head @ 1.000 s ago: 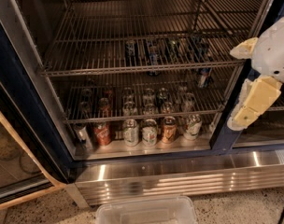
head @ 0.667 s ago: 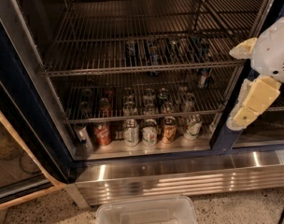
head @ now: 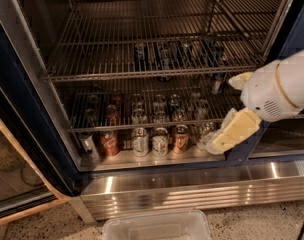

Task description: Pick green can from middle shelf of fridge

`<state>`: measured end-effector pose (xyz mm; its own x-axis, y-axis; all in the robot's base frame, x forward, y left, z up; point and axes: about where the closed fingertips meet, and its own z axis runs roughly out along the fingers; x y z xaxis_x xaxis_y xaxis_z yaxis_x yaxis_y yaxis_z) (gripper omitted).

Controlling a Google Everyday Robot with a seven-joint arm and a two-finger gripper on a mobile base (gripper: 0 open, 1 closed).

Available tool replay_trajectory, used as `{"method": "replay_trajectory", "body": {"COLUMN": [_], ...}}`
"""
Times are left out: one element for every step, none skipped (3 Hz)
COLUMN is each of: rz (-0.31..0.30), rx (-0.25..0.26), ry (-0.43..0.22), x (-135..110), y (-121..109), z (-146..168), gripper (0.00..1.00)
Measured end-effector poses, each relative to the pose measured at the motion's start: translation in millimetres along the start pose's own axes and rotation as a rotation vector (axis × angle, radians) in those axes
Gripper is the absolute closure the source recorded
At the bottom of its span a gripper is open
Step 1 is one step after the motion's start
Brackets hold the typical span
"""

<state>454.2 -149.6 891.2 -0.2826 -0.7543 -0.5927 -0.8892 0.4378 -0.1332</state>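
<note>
- Moved since a second ago: the white arm (head: pixel 279 89) has dropped lower and swung left, so the gripper (head: pixel 224 115) now hangs at the fridge's (head: pixel 22 109) right door post, level with the lower racks. Cans and racks lie as they did.
- Gripper state: its two pale yellow fingers (head: pixel 234 131) stand well apart, one tip up near the arm's wrist and the longer one slanting down-left. Nothing is between them.
- Target: the green can (head: pixel 186 51) stands upright on the pale floor panel, at the right end of the front row of cans. The light in there is dim, so which can is the green one is my judgement, not a certainty.
- Other stock: more cans crowd the fridge floor under the lower rack, and a front row stands on the pale floor panel, among them a red can (head: pixel 110 144) at the left.
- On the ground before the steel base sits a clear plastic bin (head: pixel 157 226).
- Done so far: the door is open and the arm has neared the opening. No can has been touched.
- Left to do, as I judge it: lower the gripper to the right end of the front row on the floor panel, close on the green can without knocking its close neighbours, and draw it out.
</note>
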Motion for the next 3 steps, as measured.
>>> {"method": "replay_trajectory", "body": {"rz": [0.052,0.052,0.073], "rx": [0.018,0.018,0.067], "ry": [-0.184,-0.184,-0.214], "x": [-27.5,-27.4,-28.3], "y": [-17.4,-17.3,-21.0], "z": [45.2,45.2,53.5], "gripper": [0.00,0.00,0.00]}}
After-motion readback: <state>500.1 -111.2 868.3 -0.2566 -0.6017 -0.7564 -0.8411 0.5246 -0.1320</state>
